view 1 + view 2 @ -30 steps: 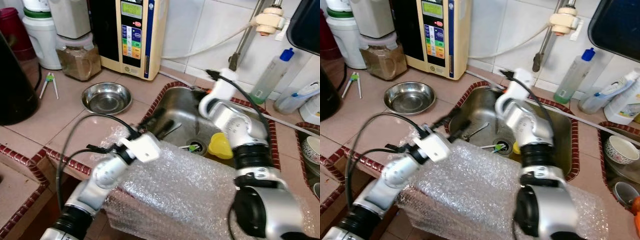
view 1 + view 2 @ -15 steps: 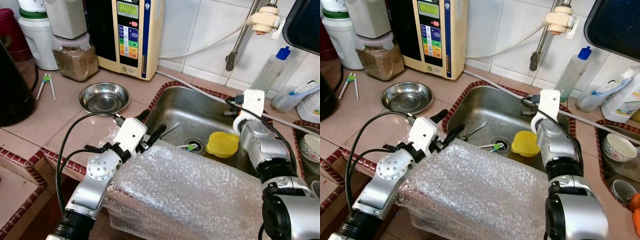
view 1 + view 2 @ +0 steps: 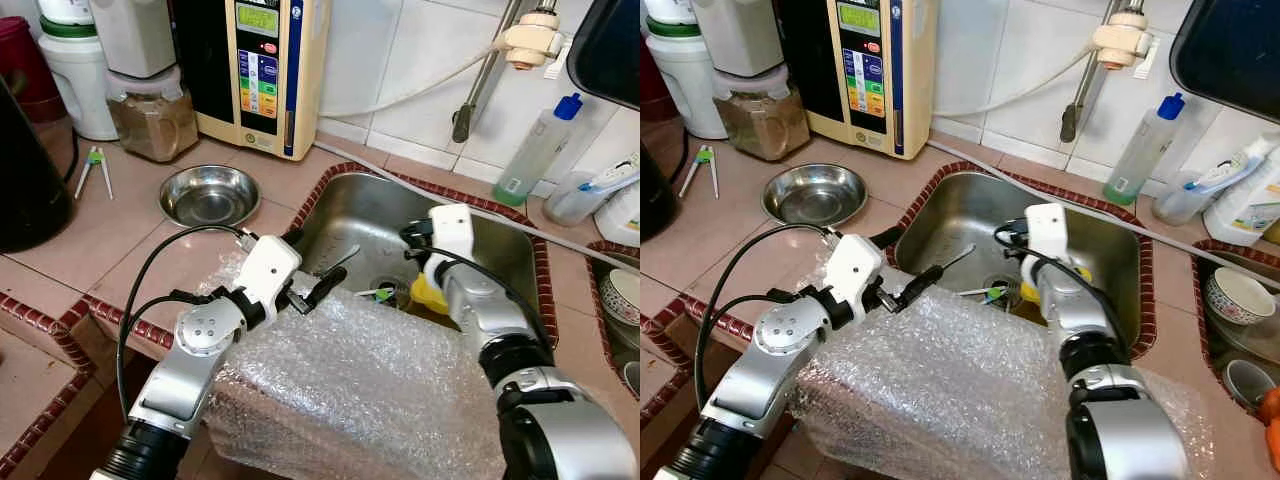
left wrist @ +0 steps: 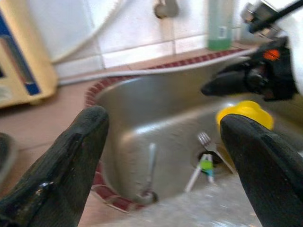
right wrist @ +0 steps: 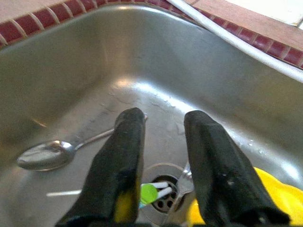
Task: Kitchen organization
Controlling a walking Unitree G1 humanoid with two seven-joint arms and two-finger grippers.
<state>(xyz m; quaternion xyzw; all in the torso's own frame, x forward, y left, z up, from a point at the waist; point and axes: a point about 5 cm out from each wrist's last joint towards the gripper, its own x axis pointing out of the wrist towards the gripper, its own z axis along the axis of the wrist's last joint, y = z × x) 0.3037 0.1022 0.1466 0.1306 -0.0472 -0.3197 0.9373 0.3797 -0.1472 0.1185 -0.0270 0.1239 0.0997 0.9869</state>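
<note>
A steel sink [image 3: 345,195] holds a spoon [image 5: 52,153], a fork [image 4: 206,142], a green-and-white utensil [image 5: 149,191] lying on the drain, and a yellow bowl [image 4: 246,113]. My right gripper [image 5: 163,137] reaches down into the basin just above the drain. It is open by a narrow gap with nothing between its fingers, and the yellow bowl sits beside it. My left gripper [image 3: 318,265] hovers open over the sink's near-left rim, pointing into the basin and holding nothing. A steel bowl [image 3: 210,193] rests on the counter left of the sink.
Bubble wrap [image 3: 370,390] covers the front edge below my arms. A water purifier [image 3: 255,70], a jar [image 3: 155,120], a black kettle [image 3: 25,170] and small tongs [image 3: 92,165] stand at the back left. A soap bottle [image 3: 535,150] and a patterned bowl [image 3: 625,300] are at the right.
My right arm has swung from the sink's right side to its middle, lowering over the drain and partly covering the yellow bowl. The left gripper edged slightly further over the rim.
</note>
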